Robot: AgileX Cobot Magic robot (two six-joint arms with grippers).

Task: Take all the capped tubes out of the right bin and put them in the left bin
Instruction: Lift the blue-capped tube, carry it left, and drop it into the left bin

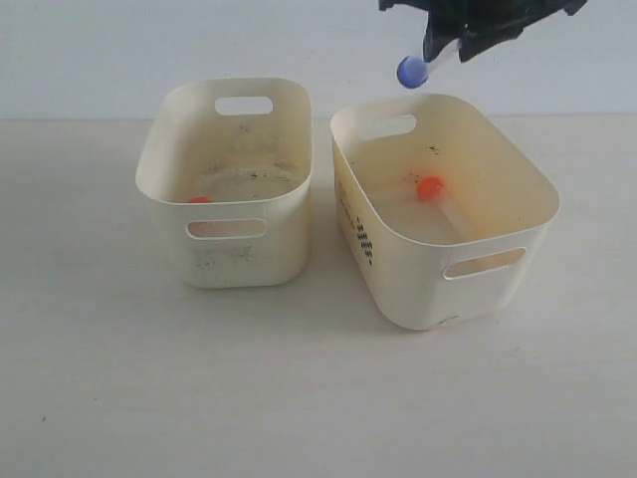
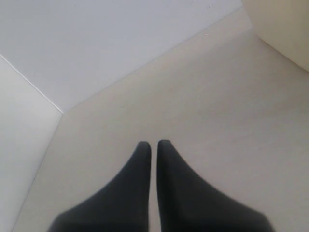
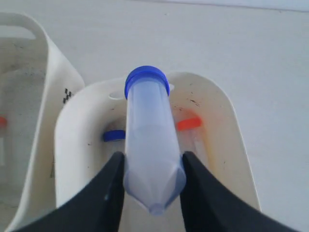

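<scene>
A pale beige table (image 1: pixel 119 398) is seen, lit evenly. It is met at the back by a plain white wall (image 1: pixel 90 50).

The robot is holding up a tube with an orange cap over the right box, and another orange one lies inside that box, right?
Not quite. The held tube in the right tool has a blue cap, not orange; the right wrist view shows it. The rest holds: it is above the right bin, where an orange-capped tube lies.
</scene>
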